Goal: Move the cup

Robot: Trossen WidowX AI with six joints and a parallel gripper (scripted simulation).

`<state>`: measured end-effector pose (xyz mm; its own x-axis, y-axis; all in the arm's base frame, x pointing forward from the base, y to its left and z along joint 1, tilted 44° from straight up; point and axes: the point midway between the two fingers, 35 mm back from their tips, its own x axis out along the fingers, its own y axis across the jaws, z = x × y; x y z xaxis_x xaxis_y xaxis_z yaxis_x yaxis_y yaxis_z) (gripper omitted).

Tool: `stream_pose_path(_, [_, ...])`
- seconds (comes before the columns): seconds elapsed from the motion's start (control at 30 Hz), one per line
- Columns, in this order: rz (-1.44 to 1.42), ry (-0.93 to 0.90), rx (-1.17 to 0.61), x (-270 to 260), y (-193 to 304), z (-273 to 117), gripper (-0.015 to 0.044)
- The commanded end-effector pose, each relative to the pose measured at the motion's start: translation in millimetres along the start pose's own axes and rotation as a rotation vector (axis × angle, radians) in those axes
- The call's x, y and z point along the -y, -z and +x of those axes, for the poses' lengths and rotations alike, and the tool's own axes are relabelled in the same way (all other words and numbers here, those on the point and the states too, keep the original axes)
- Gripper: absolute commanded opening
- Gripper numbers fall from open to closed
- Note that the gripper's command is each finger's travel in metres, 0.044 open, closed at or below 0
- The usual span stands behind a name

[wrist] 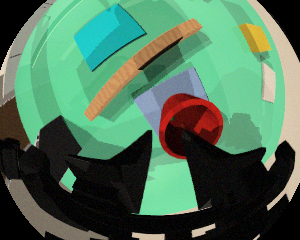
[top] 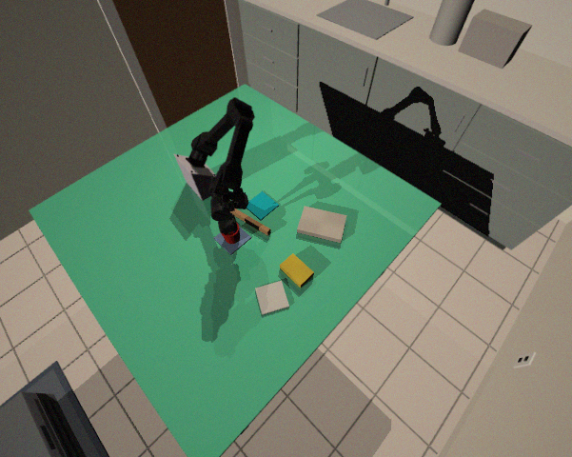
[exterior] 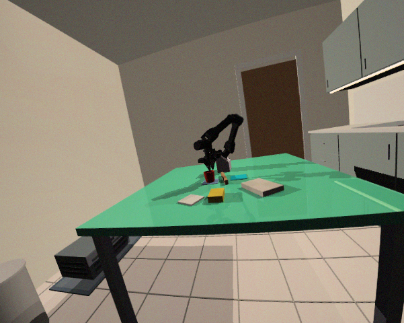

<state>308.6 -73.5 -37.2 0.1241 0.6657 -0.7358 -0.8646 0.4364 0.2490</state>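
The red cup [top: 231,237] [exterior: 209,176] [wrist: 192,125] stands upright on the lavender pad [top: 244,237] [exterior: 216,182] [wrist: 176,89]. A small green spot shows inside it; the marbles are not clearly visible. The cyan pad [top: 263,205] [exterior: 238,177] [wrist: 110,37] lies bare, beyond a wooden bar. My gripper [exterior: 210,169] [wrist: 168,134] is partly open and holds nothing, pointing down just above the cup. In the wrist view one fingertip overlaps the cup's mouth and the other is outside its rim. In the top view the arm hides the fingertips.
The wooden bar [top: 262,228] [exterior: 224,177] [wrist: 115,82] lies between the two pads. A yellow block [top: 296,269] [exterior: 216,195] [wrist: 255,38], a thin white tile [top: 272,298] [exterior: 190,199] [wrist: 268,84] and a larger beige slab [top: 321,224] [exterior: 262,186] also lie on the green table.
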Motion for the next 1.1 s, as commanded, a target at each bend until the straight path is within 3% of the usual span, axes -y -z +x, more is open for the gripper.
stream_pose_path(0.0, [0.008,-0.010,0.003,-1,1,9,0.0148])
stream_pose_path(0.9, [0.008,-0.012,0.006,-4,1,42,0.0148])
stream_pose_path(1.0, [0.002,-0.008,0.003,-3,0,41,0.0069])
stream_pose_path(1.07, [0.002,-0.008,0.003,-3,0,41,0.0056])
